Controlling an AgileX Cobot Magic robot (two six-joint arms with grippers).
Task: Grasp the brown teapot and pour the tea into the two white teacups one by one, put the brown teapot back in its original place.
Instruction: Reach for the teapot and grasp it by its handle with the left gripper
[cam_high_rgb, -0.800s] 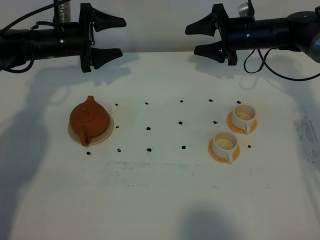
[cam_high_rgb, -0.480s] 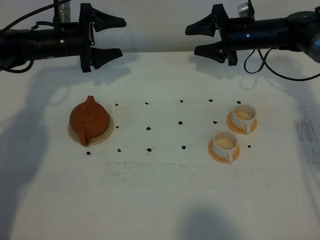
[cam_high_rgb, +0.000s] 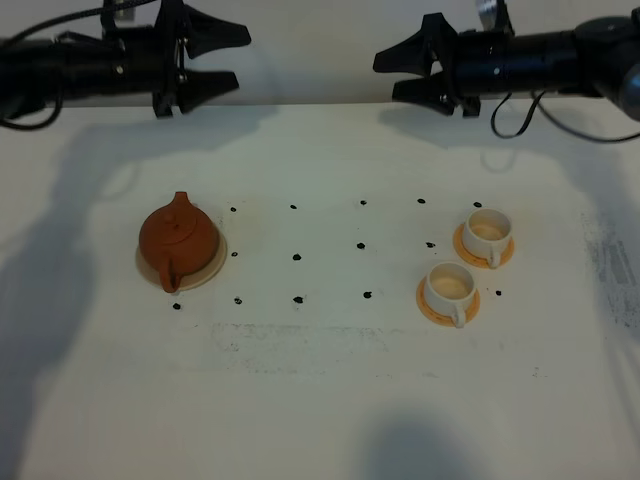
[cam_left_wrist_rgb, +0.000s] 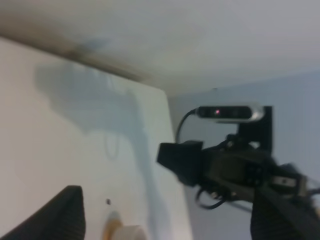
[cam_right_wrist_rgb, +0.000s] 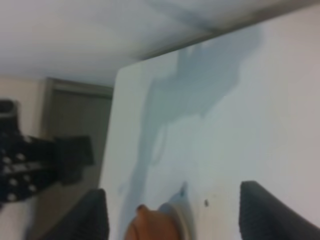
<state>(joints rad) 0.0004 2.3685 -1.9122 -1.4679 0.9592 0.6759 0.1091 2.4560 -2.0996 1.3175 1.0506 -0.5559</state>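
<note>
The near part of the white table (cam_high_rgb: 320, 420) carries only faint scuff marks and shadows. Beyond that, on the right, the nearer teacup (cam_high_rgb: 449, 284) stands upright on its orange saucer (cam_high_rgb: 426, 304), its handle turned toward the near edge. On the left, at about the same depth, the brown teapot (cam_high_rgb: 180, 235) sits upright with its lid on, centred on the cream coaster (cam_high_rgb: 213, 267). Its handle points toward the near edge and its spout toward the far edge.

A little farther back and to the right, the farther teacup (cam_high_rgb: 487, 229) rests on a saucer of its own, just beside the first cup and not touching it. 12 or so black dots (cam_high_rgb: 297, 257) form a grid between teapot and cups.

At the far edge, both arms hang level above the table, well apart from everything on it. The left gripper (cam_high_rgb: 236, 60) has its 2 jaws spread wide and holds nothing. The right gripper (cam_high_rgb: 388, 77) faces it, jaws likewise apart and empty.
</note>
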